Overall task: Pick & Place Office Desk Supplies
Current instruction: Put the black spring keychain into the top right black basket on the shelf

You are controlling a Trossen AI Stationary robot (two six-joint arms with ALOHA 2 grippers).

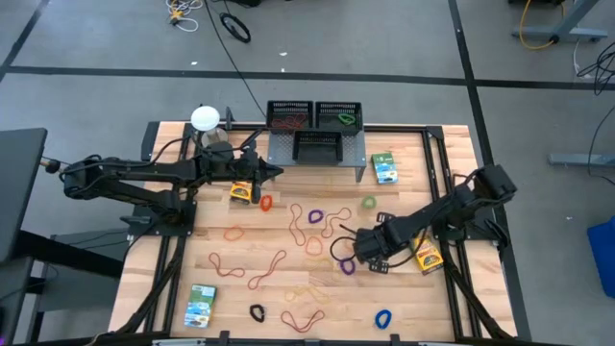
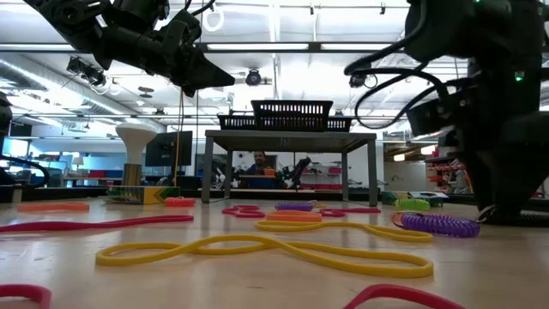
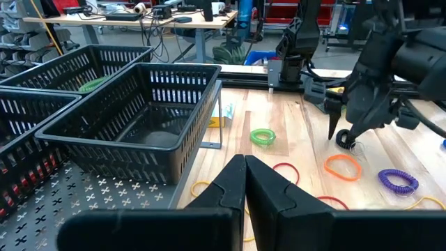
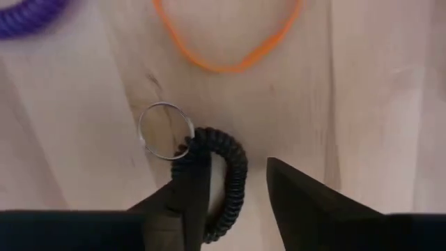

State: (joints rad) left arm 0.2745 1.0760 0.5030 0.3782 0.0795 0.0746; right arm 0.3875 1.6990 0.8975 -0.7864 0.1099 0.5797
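Wood-slat table point(image 1: 288, 317) fills the centre of the high view, grey floor around it; the low view shows an open workshop behind, with a person seated far back under the shelf.

Grey perforated shelf point(image 1: 288, 146) sits top-centre of the high view carrying three black mesh trays point(image 1: 317, 146); the upper right one has a green loop in it, the upper left one something red.

Left gripper point(image 1: 276, 174) hangs above the table just left of the shelf, fingers pressed together in the left wrist view, nothing between them point(image 3: 245, 183). A yellow-green box point(image 1: 240, 193) lies just below the gripper in the high view, with a white ball on a stand point(image 1: 204, 119) at upper left.

Right gripper point(image 1: 357, 252) is down at the table, centre-right of the high view. In the right wrist view the fingers point(image 4: 194, 183) are parted, straddling a black coiled loop point(image 4: 226, 174) with a metal ring point(image 4: 166, 131) on it; one finger overlaps the coil, but I can't tell whether it's really gripped, looks not closed. A purple coil point(image 1: 347, 265) lies just beside it, an orange band point(image 4: 226, 42) just beyond.

Other bands are scattered over the table: orange, red, purple, yellow, plus a black loop point(image 1: 257, 312) and a blue one point(image 1: 383, 316) near the bottom edge.

Green-white boxes sit at upper right point(image 1: 385, 167) and lower left point(image 1: 201, 306); another yellow box point(image 1: 427, 255) sits right of the right gripper.
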